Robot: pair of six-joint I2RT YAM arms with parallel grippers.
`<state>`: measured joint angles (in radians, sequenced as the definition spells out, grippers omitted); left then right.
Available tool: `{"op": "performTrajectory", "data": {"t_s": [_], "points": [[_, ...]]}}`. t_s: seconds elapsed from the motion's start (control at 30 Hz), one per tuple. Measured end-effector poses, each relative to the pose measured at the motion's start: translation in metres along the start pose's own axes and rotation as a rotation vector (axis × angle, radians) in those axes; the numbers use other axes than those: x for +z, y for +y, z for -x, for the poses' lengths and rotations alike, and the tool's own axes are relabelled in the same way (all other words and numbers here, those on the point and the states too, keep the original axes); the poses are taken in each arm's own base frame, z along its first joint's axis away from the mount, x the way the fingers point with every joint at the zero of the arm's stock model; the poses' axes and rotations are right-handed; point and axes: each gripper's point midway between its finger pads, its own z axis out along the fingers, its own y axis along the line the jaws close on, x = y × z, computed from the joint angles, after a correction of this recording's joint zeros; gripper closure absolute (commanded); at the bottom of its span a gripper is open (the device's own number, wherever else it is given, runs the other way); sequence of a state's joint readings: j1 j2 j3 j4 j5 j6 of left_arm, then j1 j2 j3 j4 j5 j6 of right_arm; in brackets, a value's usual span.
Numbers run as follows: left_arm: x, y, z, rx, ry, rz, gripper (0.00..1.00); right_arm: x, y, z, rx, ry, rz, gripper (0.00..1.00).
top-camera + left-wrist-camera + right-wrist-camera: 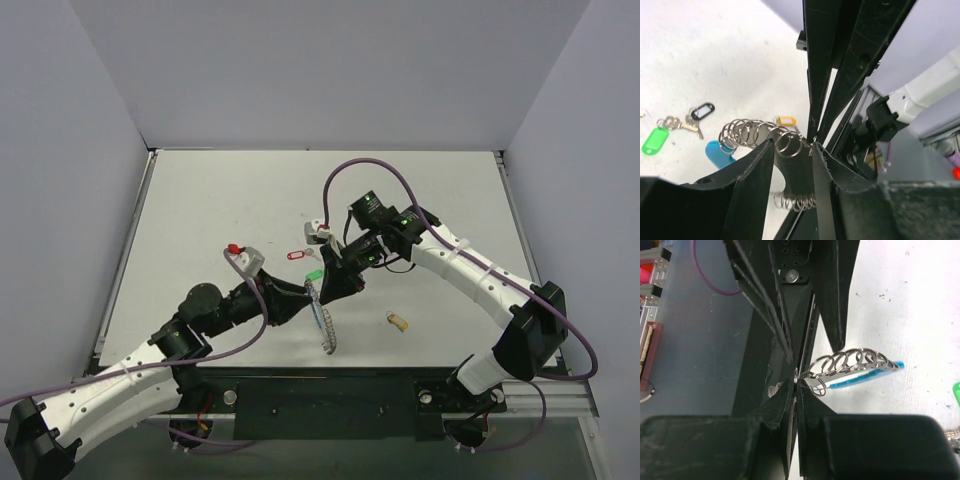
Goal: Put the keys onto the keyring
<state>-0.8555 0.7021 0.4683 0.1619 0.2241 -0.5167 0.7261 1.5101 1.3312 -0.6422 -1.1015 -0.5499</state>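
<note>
The keyring, a silvery wire coil with a blue segment, is held up in my right gripper at mid-table. My left gripper is partly open around the coil, which fills the gap between its fingers in the left wrist view. My right gripper is shut on the coil's end ring. The coil stretches away to the right of it. Loose on the table lie the red-tagged key, the green-tagged key, the black-tagged key and the yellow-tagged key.
The right gripper's fingers come down right against my left fingertips. A metal rail runs along the near table edge between the arm bases. Purple cables loop above both arms. Grey walls close the far and side edges.
</note>
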Motion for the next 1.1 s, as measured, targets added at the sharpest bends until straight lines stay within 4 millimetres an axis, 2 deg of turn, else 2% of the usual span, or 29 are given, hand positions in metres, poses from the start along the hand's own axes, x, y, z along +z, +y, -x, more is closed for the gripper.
{"op": "performTrajectory", "data": {"t_s": [0.13,0.27,0.5,0.7,0.9,0.97,1.1], "points": [[-0.016,0.003,-0.002,-0.012,-0.174,-0.054,0.57,0.000,0.007,0.000,0.007,-0.022,0.038,1.00],[-0.024,0.009,-0.008,-0.017,-0.261,-0.081,0.63,-0.001,0.012,0.000,0.012,-0.035,0.061,1.00],[-0.022,-0.004,0.004,-0.005,-0.316,-0.146,0.74,-0.001,0.013,0.001,0.009,-0.041,0.069,1.00],[-0.013,-0.016,-0.012,0.004,-0.251,-0.199,0.83,-0.001,0.012,0.001,0.011,-0.042,0.068,1.00],[-0.012,-0.032,-0.023,0.040,-0.217,-0.249,0.83,-0.001,0.011,0.000,0.021,-0.044,0.066,1.00],[-0.012,-0.035,-0.023,0.055,-0.215,-0.255,0.78,0.000,0.011,0.001,0.021,-0.045,0.064,1.00],[-0.010,-0.036,-0.023,0.077,-0.214,-0.242,0.76,-0.001,0.009,0.001,0.027,-0.050,0.059,1.00]]}}
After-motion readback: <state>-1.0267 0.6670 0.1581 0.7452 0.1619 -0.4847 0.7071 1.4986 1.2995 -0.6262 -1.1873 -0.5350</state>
